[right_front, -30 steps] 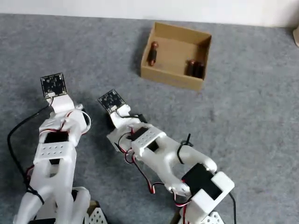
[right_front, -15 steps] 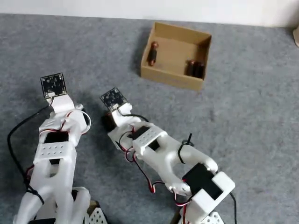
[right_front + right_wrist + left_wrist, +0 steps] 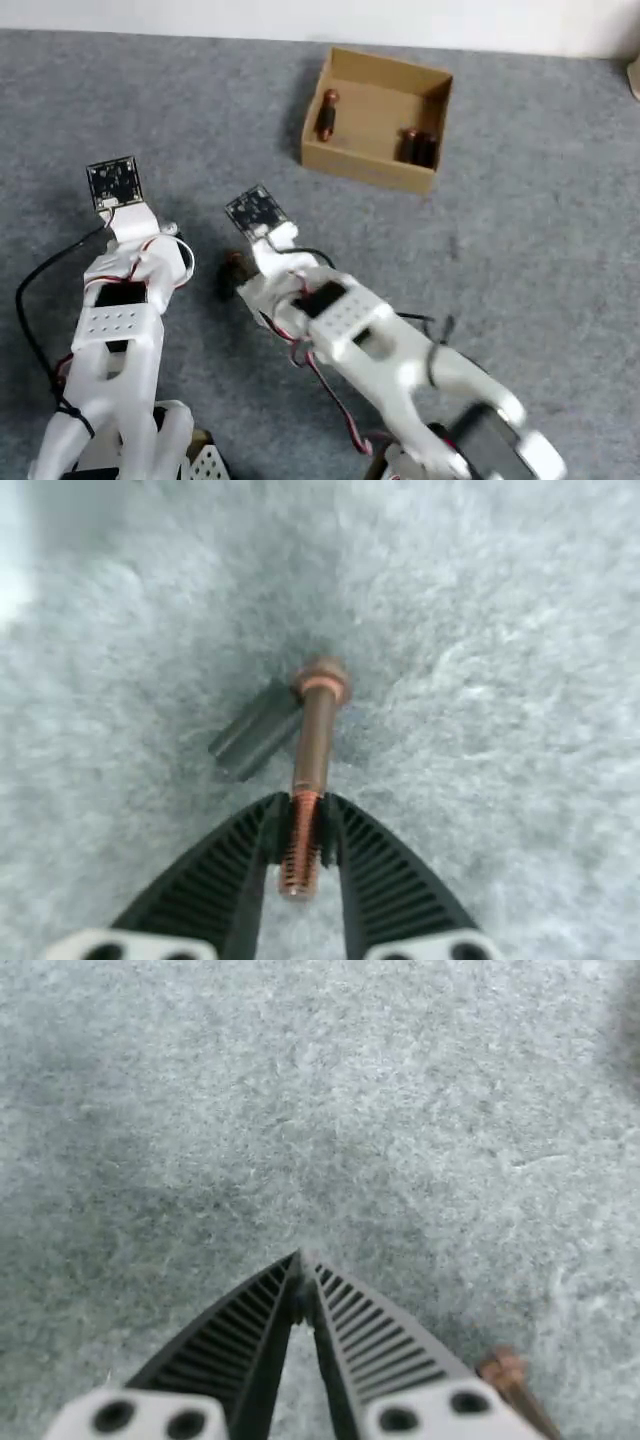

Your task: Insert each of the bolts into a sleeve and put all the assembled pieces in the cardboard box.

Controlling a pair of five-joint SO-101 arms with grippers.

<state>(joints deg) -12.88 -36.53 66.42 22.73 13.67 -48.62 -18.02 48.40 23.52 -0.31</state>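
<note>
Grey felt point(image 3: 560, 250), threaded copper bolt point(image 3: 318, 720), ribbed right pincer point(image 3: 303, 808)

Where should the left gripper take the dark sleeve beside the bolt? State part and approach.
Probably across the round sides of the sleeve, near its free end, coming from above: it lies flat on the carpet, and its other end sits close against the bolt held in the right gripper.

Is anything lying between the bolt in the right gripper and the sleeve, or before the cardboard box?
Nothing visible. The sleeve lies right beside the head of the bolt held by the right gripper, and bare carpet leads to the cardboard box.
</note>
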